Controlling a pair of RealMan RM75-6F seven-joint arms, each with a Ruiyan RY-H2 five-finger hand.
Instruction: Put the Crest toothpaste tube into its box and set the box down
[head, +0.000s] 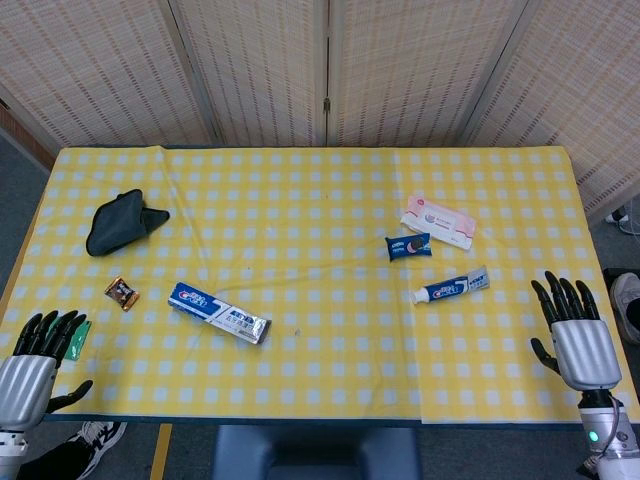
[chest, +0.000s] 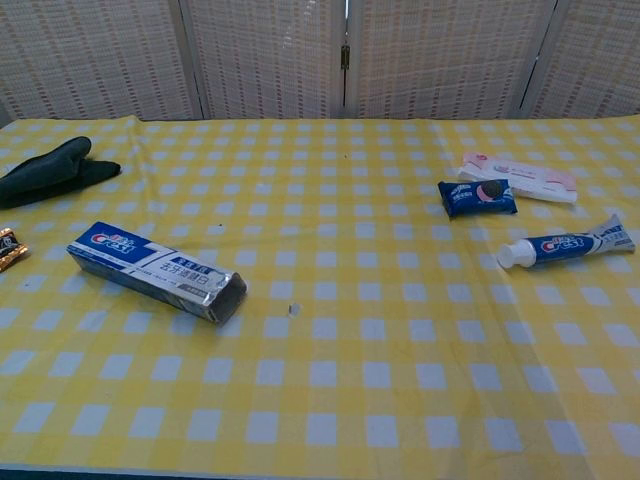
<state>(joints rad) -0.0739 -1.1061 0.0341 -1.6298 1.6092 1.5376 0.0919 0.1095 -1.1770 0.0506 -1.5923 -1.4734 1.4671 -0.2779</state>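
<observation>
At the far left, the left robot hand hovers at the near corner of the bench, fingers spread and holding nothing; a small green item lies just beside its fingertips. Behind it, a dark cloth pouch and a small brown snack packet lie well away from the work.

Next comes the Crest box, lying flat and slanted on the left half of the checked cloth. Its right-hand end looks open and dark inside, facing toward the middle. It is probably light, thin card: stiff along its length but easy to crush near the open mouth. A grip across the long sides near the closed end should hold it without pinching the opening shut.

Right of centre lie a blue cookie packet and a pink-and-white pack, neither needed.

The Crest toothpaste tube rests on the right half, well apart from the box, white cap pointing left and flat crimped tail to the right. It is likely soft and squeezable with a smooth, somewhat slippery skin. The firmest hold is probably near the cap shoulder or across the mid-body with gentle pressure; the flat tail would bend.

At the far right edge, the right robot hand stands with palm toward the bench and fingers extended, released and empty, near the tube.
</observation>
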